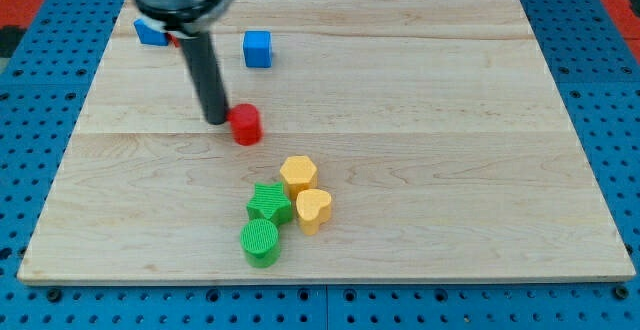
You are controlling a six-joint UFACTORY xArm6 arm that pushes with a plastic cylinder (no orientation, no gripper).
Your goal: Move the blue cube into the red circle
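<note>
Blue cube (258, 49): sitting on the table (450, 120), up-right of the red cylinder (245, 125); probably light, rigid, sliding easily.
Contact: its top face.
My tip (217, 120): touching the red cylinder's left.
Pincer: none fitted, state untellable.

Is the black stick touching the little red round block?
Touching: in the camera view, my tip sits right against the red cylinder's left side, no board showing between.

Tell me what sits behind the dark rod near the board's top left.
A blue block shows partly behind the rod, with a sliver of something red beside it. The rod covers the rest, so their shapes cannot be told.
</note>
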